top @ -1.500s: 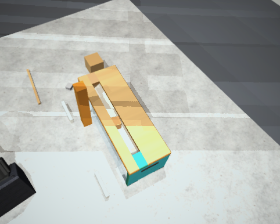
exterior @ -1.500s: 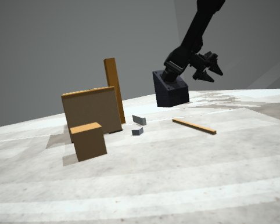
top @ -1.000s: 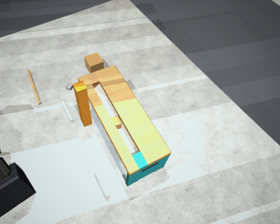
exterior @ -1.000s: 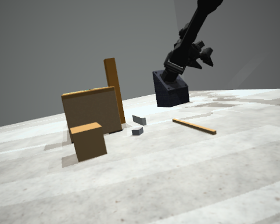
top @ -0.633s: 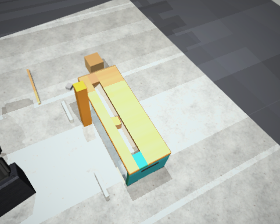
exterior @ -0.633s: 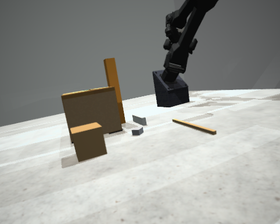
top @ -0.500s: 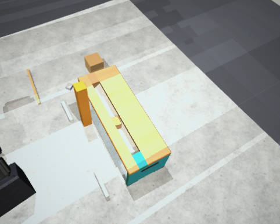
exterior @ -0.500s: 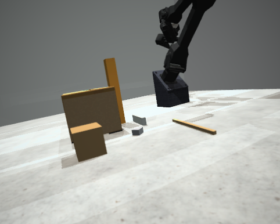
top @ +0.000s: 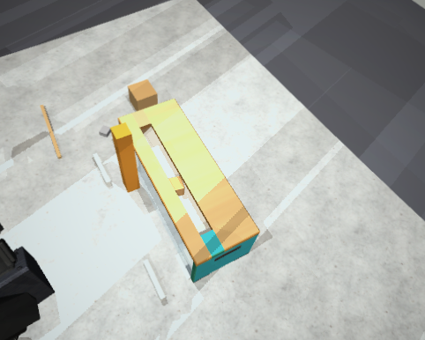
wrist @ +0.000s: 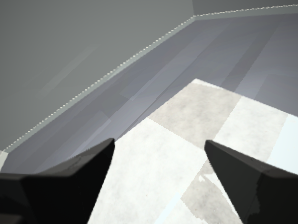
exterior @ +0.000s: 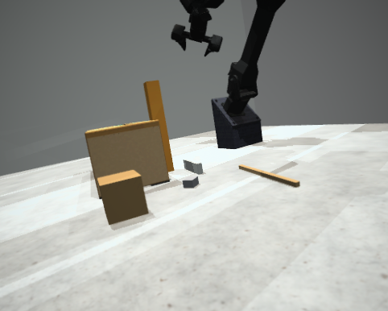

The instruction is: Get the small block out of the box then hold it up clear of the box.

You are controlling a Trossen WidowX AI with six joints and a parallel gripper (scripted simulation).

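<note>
The long box stands on the table. In the top view its top is yellow-orange with a lengthwise slot, and its near end is teal with a dark slit. A small orange block shows through the slot, about midway along the box. The shelf under it is hard to make out, and which end is the pocket cannot be told. The block is hidden in the exterior view. My gripper is open and empty, high above the table and clear of the box. It is out of view in the top view.
A tall orange post stands at the box's front side. A tan cube sits beyond its far end. A thin stick, a grey piece and two pale bars lie nearby.
</note>
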